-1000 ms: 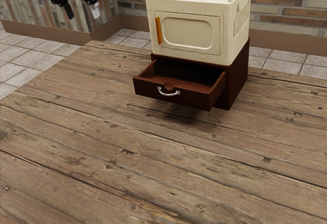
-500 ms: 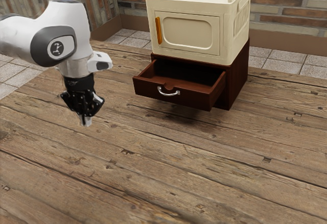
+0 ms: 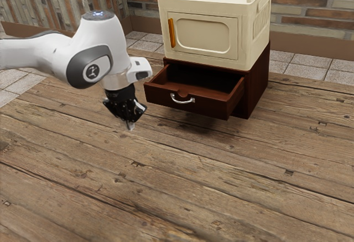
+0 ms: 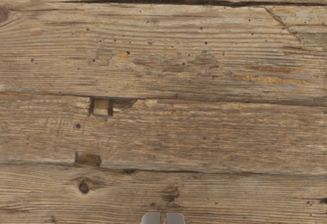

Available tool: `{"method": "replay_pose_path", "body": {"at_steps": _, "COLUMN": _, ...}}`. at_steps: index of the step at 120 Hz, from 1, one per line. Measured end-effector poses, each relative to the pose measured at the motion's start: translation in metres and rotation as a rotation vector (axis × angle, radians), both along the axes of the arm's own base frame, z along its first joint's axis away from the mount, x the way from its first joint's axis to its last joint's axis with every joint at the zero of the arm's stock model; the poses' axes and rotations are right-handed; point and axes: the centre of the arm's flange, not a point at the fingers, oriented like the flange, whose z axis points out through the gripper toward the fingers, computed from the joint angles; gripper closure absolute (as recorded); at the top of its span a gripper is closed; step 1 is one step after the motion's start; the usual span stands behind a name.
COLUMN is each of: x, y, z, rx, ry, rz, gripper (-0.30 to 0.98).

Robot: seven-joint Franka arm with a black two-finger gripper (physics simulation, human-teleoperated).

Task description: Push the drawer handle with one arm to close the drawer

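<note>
The drawer (image 3: pixel 209 105) stands open below a cream cabinet (image 3: pixel 206 34); the gripper (image 3: pixel 130 125) hangs nearby.

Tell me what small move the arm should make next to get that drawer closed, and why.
I'd ease the gripper toward the exterior view's right, keeping it in front of the drawer, until it lines up with the handle. The drawer is open, and the gripper hangs off to the handle's side, so pushing now would probably miss it.

No readable text, label, number or sign.
</note>
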Motion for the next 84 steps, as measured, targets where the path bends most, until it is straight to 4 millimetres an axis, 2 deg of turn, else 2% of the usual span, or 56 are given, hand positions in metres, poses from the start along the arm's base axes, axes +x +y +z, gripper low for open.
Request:
{"method": "replay_pose_path", "body": {"at_steps": 24, "x": 0.021, "y": -0.016, "z": -0.012, "rx": -0.020, "ry": -0.001, "rz": -0.008, "gripper": 0.78}}
{"method": "replay_pose_path", "body": {"at_steps": 36, "x": 0.035, "y": -0.023, "z": -0.033, "rx": -0.033, "ry": 0.012, "rz": -0.006, "gripper": 0.78}}
{"method": "replay_pose_path", "body": {"at_steps": 61, "x": 0.087, "y": -0.040, "z": -0.038, "rx": -0.075, "ry": -0.030, "rz": 0.016, "gripper": 0.79}}
{"method": "replay_pose_path", "body": {"at_steps": 84, "x": 0.127, "y": -0.045, "z": -0.039, "rx": -0.078, "ry": -0.053, "rz": 0.034, "gripper": 0.79}}
